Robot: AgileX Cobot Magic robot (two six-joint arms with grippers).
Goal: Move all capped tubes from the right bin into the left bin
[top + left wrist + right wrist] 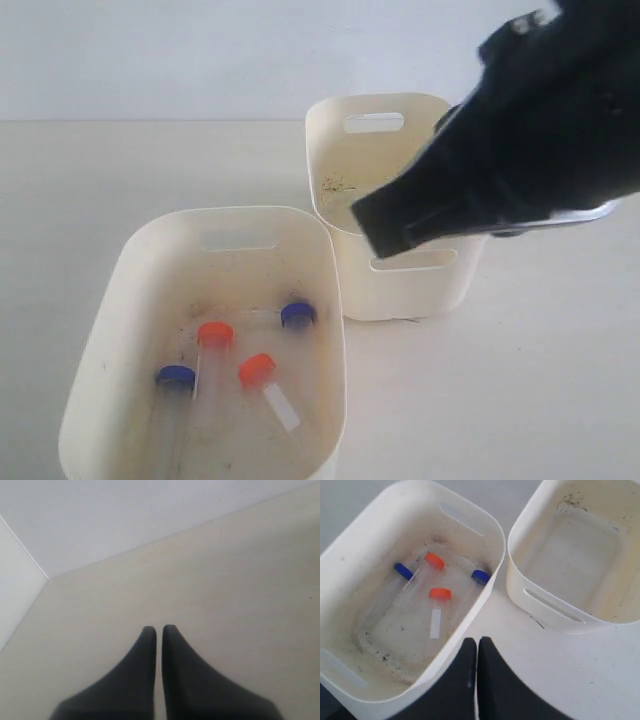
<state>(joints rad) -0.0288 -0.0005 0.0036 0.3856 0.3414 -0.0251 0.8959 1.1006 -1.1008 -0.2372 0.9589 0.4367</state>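
All four capped tubes lie in the left bin (pixel 335 300), whose floor is speckled with grime: a blue-capped tube (pixel 176 377), an orange-capped tube (pixel 215 333), an orange-capped tube with a white label (pixel 257 370) and another blue-capped tube (pixel 298 314). The right bin (pixel 420 290) holds no tubes; faint dark specks mark its inner wall. My right gripper (pixel 380 235) hangs shut and empty over the right bin's near rim. In the right wrist view its tips (pixel 477 640) sit above the table between the left bin (pixel 350 545) and the right bin (pixel 520 545). My left gripper (pixel 159 628) is shut and empty over bare table.
A pale table (pixel 520 380) carries both bins, which stand close together with a narrow gap. A pale wall (pixel 150 50) runs behind. The left arm does not show in the exterior view.
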